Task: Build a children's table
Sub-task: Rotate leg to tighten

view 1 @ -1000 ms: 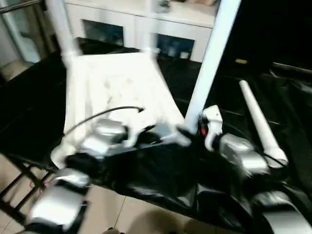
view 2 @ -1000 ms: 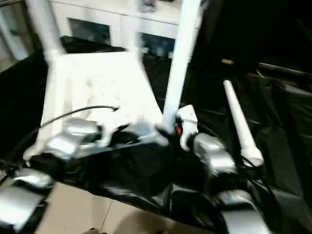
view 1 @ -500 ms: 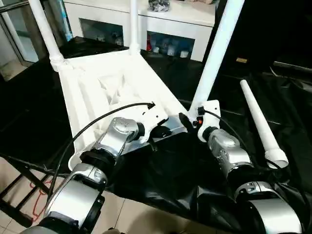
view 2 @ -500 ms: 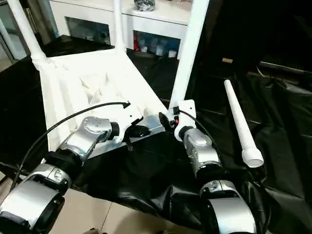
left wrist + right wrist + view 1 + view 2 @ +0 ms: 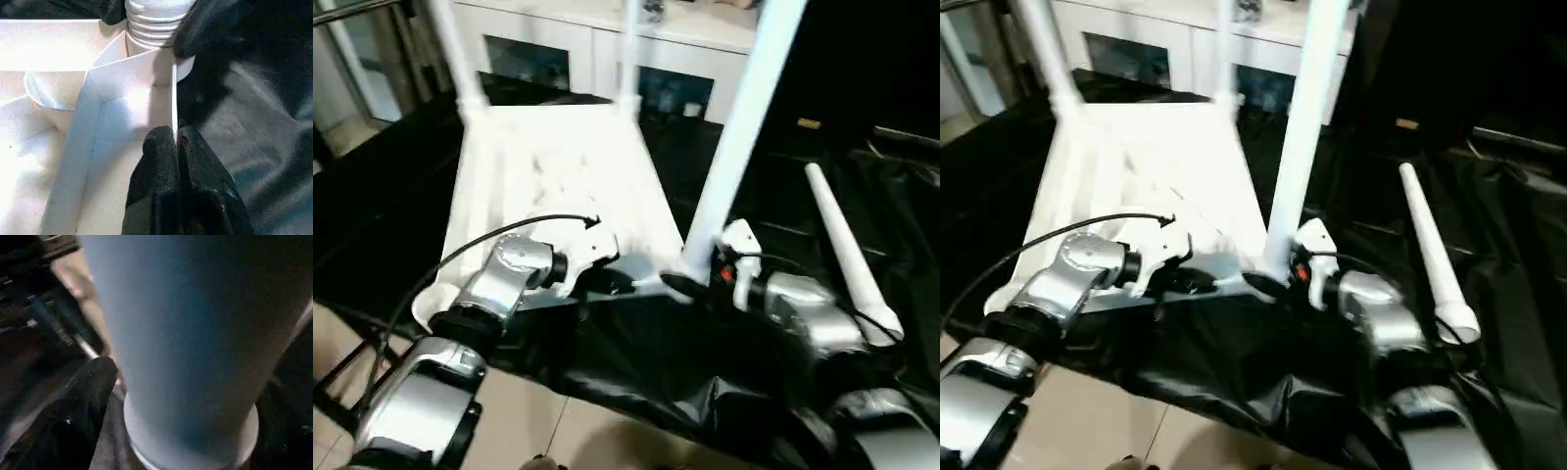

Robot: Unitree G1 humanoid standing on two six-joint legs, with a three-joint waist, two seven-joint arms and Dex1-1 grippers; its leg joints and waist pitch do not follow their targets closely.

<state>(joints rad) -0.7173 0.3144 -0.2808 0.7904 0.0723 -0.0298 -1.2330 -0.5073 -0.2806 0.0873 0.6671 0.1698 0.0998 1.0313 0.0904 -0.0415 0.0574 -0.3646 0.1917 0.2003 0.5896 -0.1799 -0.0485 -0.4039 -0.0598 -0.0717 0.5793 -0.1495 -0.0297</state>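
The white table top [image 5: 558, 176] lies upside down on the black cloth, ribs facing up. Three white legs stand in its corner sockets: far left [image 5: 450, 49], far right [image 5: 628, 49] and near right [image 5: 734, 137]. A loose leg [image 5: 847, 250] lies on the cloth to the right. My left gripper [image 5: 174, 142] is shut on the thin near rim of the top, close to the near right leg. My right gripper [image 5: 690, 284] is shut around that leg's ribbed base [image 5: 156, 24], and one of its fingers [image 5: 83, 396] lies against the leg.
A white cabinet [image 5: 587, 39] with glass-fronted compartments stands behind the work surface. The black cloth [image 5: 636, 362] hangs over the near edge, with tiled floor [image 5: 538, 431] below. A dark metal frame [image 5: 342, 362] shows at the lower left.
The camera has shifted. My right forearm has swung out to the right while its gripper stays at the leg's base. My left gripper keeps its hold on the rim.
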